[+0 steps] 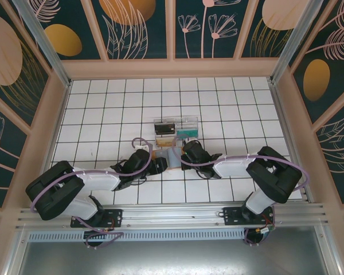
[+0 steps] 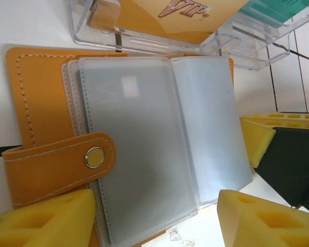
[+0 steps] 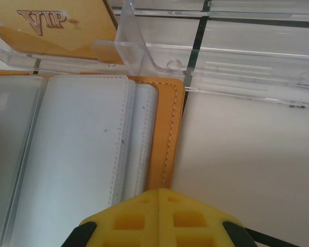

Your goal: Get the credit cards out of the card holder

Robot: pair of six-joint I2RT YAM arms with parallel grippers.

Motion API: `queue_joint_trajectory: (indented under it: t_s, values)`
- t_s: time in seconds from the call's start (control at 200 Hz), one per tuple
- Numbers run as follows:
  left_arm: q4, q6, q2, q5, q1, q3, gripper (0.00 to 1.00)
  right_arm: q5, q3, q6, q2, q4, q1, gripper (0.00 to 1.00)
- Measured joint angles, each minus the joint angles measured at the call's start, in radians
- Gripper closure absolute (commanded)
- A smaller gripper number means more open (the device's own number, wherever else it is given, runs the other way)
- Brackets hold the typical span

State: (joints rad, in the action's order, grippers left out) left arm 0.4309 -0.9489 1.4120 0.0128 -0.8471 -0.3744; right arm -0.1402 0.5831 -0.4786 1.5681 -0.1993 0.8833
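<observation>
From above, we saw the card holder (image 1: 168, 158) lying open on the white tiled table (image 1: 103, 103). It sat between the left gripper (image 1: 158, 166) and the right gripper (image 1: 184, 152), just in front of a clear plastic tray (image 1: 176, 127). At that size we could not read either pair of jaws.

In the left wrist view, the holder's tan-orange cover (image 2: 38, 87) lay flat with its frosted pocket sleeves (image 2: 139, 144) fanned open on top. The strap (image 2: 56, 167) with its metal snap (image 2: 94, 157) was folded over the sleeves' edge. The left gripper's yellow fingers (image 2: 41, 224) stood wide apart at the bottom corners, holding nothing. The tray lay just beyond the holder, with a gold VIP card (image 2: 180, 13) and a teal card (image 2: 278, 7) in separate compartments.

In the right wrist view, the right gripper's yellow pads (image 3: 159, 218) were pressed together with nothing visible between them. Their tip was at the near edge of the holder's orange cover. The pale sleeves lay to the left, and the tray wall touched the holder's far edge.
</observation>
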Motion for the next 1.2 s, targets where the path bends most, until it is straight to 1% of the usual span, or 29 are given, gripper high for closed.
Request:
queue_joint_trajectory:
  t_s: [0.025, 0.055, 0.15, 0.17, 0.21, 0.545, 1.051, 1.201]
  values:
    - [0.002, 0.001, 0.0, 0.003, 0.0, 0.0, 0.29, -0.002, 0.0, 0.0, 0.0, 0.0, 0.001, 0.99]
    - [0.008, 0.001, 0.0, 0.006, 0.0, 0.0, 0.26, -0.002, 0.0, 0.0, 0.001, 0.0, 0.001, 0.99]
    - [0.023, -0.002, 0.0, 0.013, 0.0, 0.0, 0.24, -0.005, 0.002, 0.0, 0.003, 0.0, 0.002, 0.99]
    - [0.025, -0.003, 0.0, 0.014, 0.0, 0.0, 0.22, -0.006, 0.002, 0.0, 0.004, 0.0, 0.002, 0.99]
    - [0.031, -0.003, 0.0, 0.018, 0.0, 0.0, 0.21, -0.007, 0.004, 0.0, 0.004, 0.0, 0.002, 0.99]
    - [0.075, -0.006, -0.013, 0.057, 0.0, 0.016, 0.21, -0.008, 0.008, -0.001, 0.016, -0.015, 0.01, 0.99]
    - [0.156, -0.008, -0.018, 0.086, 0.0, 0.023, 0.21, 0.002, 0.013, -0.008, 0.023, -0.026, 0.016, 0.99]
    - [0.174, -0.008, -0.009, 0.101, 0.0, 0.005, 0.21, 0.003, -0.012, -0.021, -0.003, -0.029, 0.023, 0.99]
